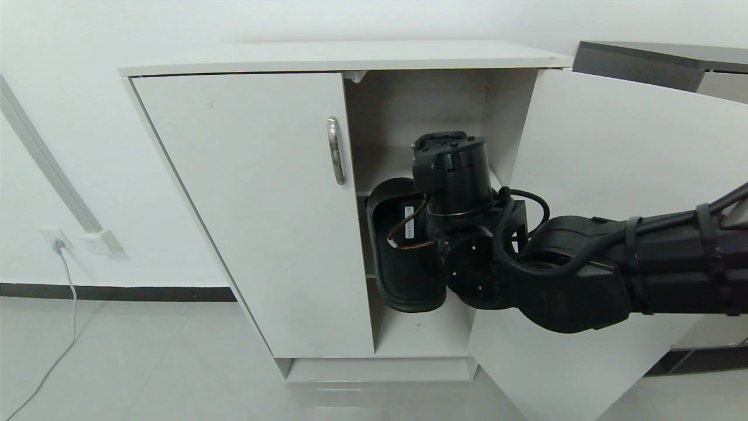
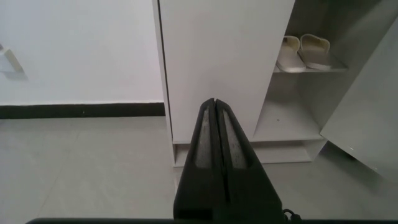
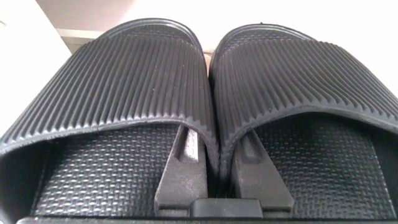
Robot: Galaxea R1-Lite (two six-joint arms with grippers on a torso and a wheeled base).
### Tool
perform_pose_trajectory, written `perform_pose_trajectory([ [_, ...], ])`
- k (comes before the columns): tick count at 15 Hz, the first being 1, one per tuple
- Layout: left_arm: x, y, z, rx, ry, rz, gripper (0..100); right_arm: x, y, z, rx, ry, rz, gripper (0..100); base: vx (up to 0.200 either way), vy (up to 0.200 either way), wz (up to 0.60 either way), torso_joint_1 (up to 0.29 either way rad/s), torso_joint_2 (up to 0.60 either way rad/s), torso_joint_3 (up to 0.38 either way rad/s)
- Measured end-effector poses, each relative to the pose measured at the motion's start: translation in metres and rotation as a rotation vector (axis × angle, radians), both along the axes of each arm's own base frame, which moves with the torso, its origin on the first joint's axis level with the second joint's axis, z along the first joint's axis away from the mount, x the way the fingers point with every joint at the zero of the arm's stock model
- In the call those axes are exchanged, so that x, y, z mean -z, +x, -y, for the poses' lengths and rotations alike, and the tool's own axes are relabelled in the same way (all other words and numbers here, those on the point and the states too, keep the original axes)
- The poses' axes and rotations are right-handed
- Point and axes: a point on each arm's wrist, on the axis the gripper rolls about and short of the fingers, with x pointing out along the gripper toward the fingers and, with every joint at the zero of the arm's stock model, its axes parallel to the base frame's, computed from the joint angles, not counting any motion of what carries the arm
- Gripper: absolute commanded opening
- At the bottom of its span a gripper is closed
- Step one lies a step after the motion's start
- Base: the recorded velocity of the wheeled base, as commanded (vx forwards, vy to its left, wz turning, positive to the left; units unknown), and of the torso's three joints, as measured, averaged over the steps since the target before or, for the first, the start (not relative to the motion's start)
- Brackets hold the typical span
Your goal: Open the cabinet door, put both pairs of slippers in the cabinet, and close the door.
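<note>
Right gripper [image 3: 217, 158] (tips beneath the straps) on black slippers [image 3: 124, 81]

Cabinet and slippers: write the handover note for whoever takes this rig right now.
Left claw: shut, empty, in front of the white wooden cabinet.
Right claw: shut on the pair of black ribbed rubber slippers, pinching their inner edges together. It holds them in the cabinet's open right half, apparently not set down yet.
Done: right door open; pair of cream slippers on the middle shelf; left door shut.
Left: place the black pair inside, release, withdraw the arm, close the right door.
</note>
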Motion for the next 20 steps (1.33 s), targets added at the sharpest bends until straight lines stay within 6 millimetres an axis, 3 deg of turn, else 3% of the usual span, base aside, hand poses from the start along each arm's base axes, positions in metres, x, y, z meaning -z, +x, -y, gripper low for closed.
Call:
perform_pose_trajectory([
  [11,0.000,0.000,0.000,0.000,0.000,0.000,0,0.002,0.005,0.002,0.014,-0.004,-0.001,0,0.200,0.000,0.00,0.001,0.00,0.003],
  [20,0.000,0.000,0.000,0.000,-0.001,0.000,0,0.005,0.023,0.002,0.032,0.000,0.020,0,0.000,0.000,0.00,0.000,0.00,0.000],
])
